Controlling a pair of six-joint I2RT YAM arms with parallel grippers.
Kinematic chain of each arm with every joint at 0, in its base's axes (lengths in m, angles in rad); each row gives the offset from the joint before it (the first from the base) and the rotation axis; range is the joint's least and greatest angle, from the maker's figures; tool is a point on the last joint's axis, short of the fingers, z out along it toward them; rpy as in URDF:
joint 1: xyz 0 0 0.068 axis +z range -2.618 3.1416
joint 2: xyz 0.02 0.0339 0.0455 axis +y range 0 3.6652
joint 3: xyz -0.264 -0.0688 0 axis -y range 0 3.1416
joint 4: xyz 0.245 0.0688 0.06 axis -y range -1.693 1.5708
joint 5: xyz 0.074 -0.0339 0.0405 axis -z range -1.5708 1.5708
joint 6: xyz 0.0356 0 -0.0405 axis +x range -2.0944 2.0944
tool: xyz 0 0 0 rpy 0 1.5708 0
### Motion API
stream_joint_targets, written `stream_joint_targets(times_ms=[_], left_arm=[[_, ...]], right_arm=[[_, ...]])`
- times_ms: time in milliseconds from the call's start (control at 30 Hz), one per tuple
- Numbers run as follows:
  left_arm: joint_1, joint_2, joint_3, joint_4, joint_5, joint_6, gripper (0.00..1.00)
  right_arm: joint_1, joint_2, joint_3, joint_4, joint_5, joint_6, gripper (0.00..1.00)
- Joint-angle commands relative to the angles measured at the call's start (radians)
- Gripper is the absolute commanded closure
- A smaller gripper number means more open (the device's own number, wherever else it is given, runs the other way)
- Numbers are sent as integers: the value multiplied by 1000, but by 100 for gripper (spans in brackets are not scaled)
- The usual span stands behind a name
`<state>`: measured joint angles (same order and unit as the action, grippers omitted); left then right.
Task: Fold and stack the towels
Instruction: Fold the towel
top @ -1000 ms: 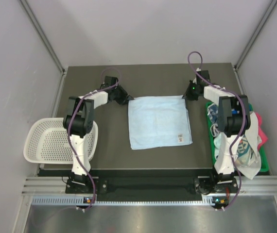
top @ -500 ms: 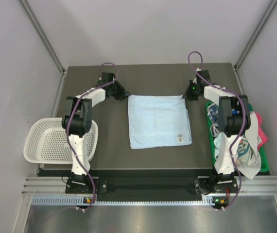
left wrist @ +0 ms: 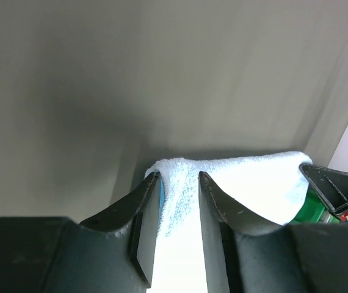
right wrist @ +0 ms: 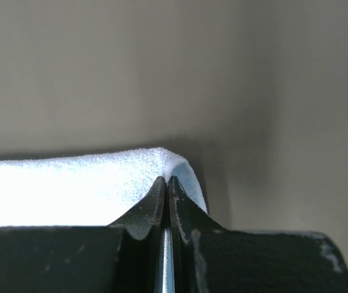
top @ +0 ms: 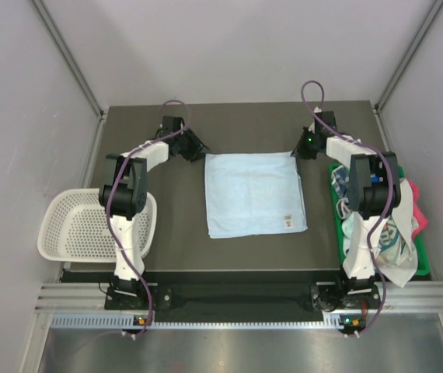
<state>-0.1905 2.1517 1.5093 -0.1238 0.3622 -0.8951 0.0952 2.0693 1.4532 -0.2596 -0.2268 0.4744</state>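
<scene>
A pale blue towel (top: 255, 194) lies spread flat in the middle of the dark table, a small label near its front right corner. My left gripper (top: 199, 149) is at the towel's far left corner. In the left wrist view its jaws (left wrist: 178, 176) stand apart, with the raised corner of the towel (left wrist: 247, 183) between them. My right gripper (top: 300, 151) is at the far right corner. In the right wrist view its fingers (right wrist: 167, 179) are shut on that corner of the towel (right wrist: 70, 183), which humps up over the tips.
A white mesh basket (top: 81, 225) sits at the table's left edge beside the left arm. A green tray (top: 424, 263) along the right edge holds a heap of other towels (top: 392, 237), one of them pink (top: 417, 203). Grey walls close in the back and sides.
My left gripper has shifted slightly back and left at the far left corner, and its jaws have widened. The corner it had ruffled now lies flatter. The right gripper has not moved.
</scene>
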Motion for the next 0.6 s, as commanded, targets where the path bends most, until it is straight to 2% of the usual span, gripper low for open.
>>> stream_joint_targets(times_ms=[0,567], left_arm=[[5,-7,28,7,17,-1,63],[2,30,20,6,27,-28,62]], right_arm=[[-14,-6,52,5,-6,-5,100],[-15,6,67,3,-11,-3,100]])
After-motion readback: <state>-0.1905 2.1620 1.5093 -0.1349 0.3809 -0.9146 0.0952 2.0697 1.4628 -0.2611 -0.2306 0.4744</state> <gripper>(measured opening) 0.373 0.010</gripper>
